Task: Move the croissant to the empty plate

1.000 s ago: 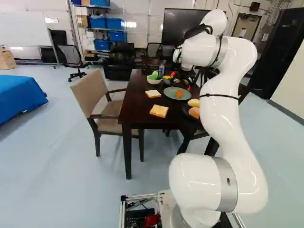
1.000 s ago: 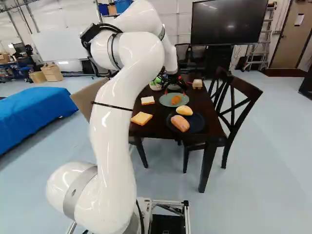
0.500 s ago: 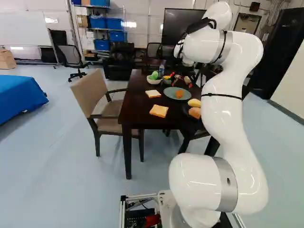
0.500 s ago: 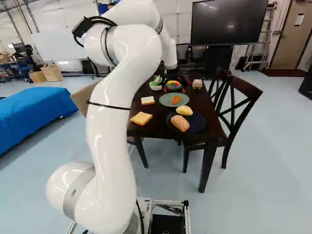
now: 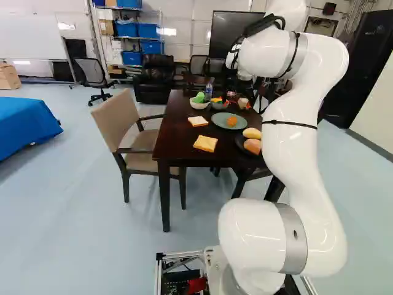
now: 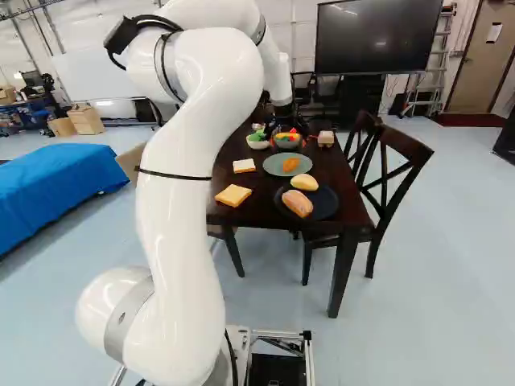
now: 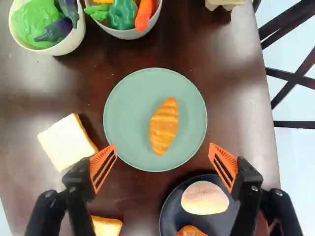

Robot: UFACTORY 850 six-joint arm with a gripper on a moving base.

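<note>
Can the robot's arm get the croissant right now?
Probably yes. The tool is open and faces the green plate, where the croissant lies alone, with nothing covering it.

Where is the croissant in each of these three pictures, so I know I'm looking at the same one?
Left base view: the croissant is a little right of the middle, on the green plate.
Right base view: also slightly right of the middle, beyond the dark plate with the bread.
Wrist view: ahead of the open gripper, in line with the gap between its fingers.
Shared landmark: the green plate under it.
</note>
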